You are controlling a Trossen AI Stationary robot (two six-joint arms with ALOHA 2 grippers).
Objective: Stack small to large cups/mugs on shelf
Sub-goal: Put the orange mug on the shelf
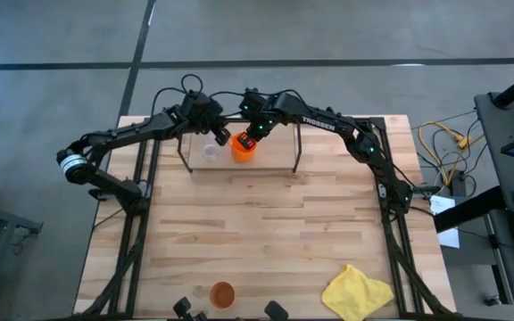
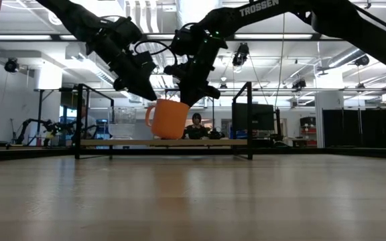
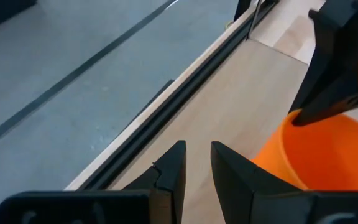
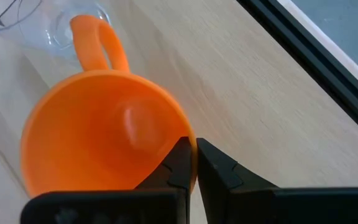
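Right gripper (image 4: pixel 194 163) has its fingers pinched on the orange mug (image 1: pixel 243 149) rim, up at 12 o'clock on the shelf (image 1: pixel 296 143). Clear glass (image 1: pixel 210 152) sits just at its 9. Left gripper (image 3: pixel 196 168) is empty, fingers slightly parted. I'd lower slowly and keep the mug level. Tumbler (image 1: pixel 222 293) waits at 6 on the tabletop (image 1: pixel 275 232).

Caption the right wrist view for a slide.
Right gripper pinches the orange mug's rim beside the clear glass.

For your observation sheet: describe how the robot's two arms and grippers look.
Both arms are dark and jointed, with black cables looping over them. The right arm bears white TROSSEN lettering; the left arm has a white band. The left gripper and right gripper have dark angular fingers.
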